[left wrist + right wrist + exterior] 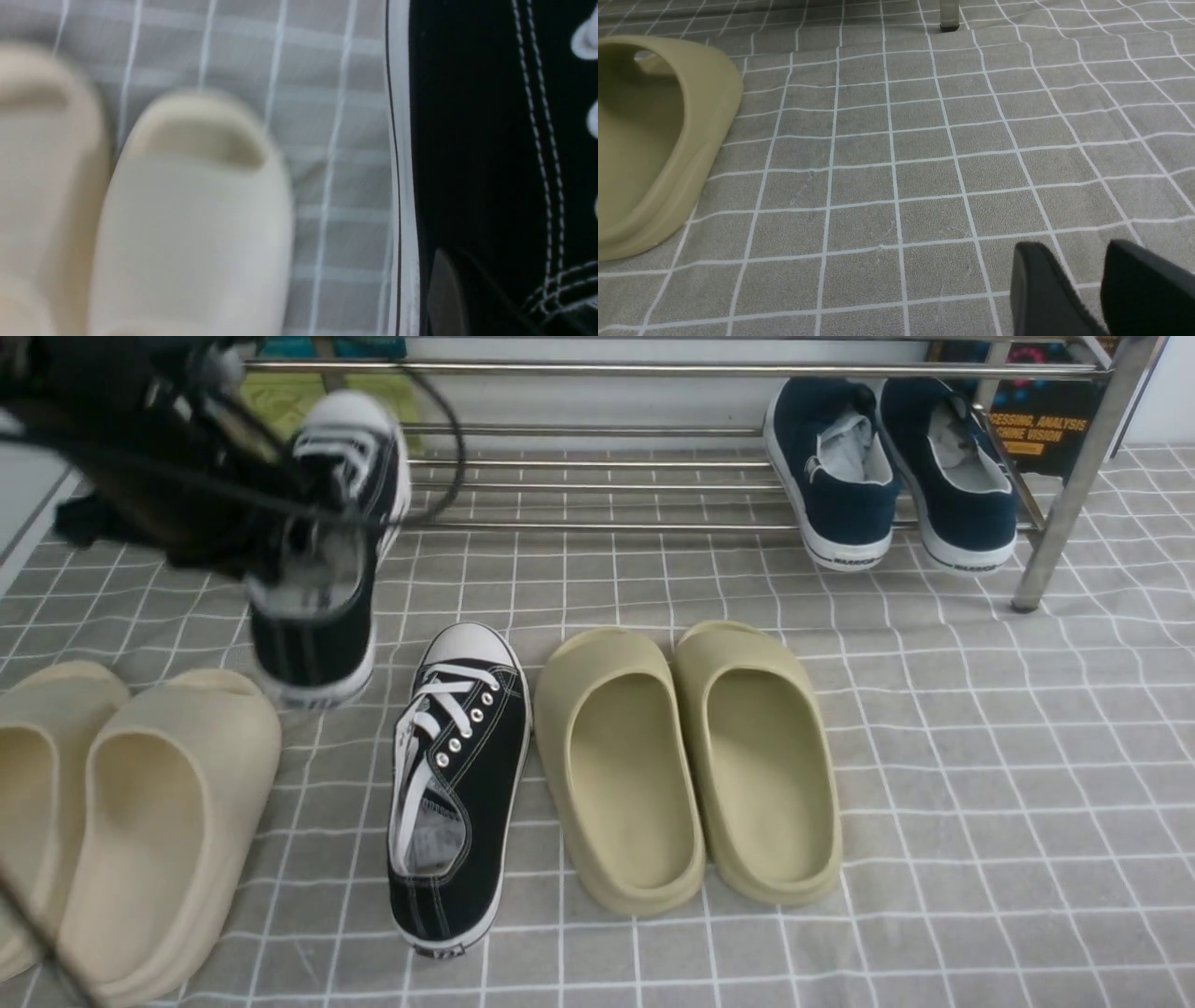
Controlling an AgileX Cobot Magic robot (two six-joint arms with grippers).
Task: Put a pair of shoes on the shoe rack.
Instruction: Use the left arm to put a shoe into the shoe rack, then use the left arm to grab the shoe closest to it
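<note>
My left gripper (285, 537) is shut on one black canvas sneaker (327, 579) and holds it in the air, toe up, in front of the left end of the silver shoe rack (597, 369). In the left wrist view one dark finger (444, 298) presses on the sneaker's black side (472, 140) beside its white sole. The second black sneaker (457, 784) lies on the grey checked cloth, toe toward the rack. My right gripper (1085, 280) hovers low over bare cloth, fingers slightly apart and empty; it is out of the front view.
Navy slip-ons (836, 476) sit on the rack's lower bars at the right. Olive slides (686, 765) lie right of the floor sneaker, one showing in the right wrist view (654, 140). Beige slides (140, 821) lie at the front left. A rack leg (1064, 523) stands right.
</note>
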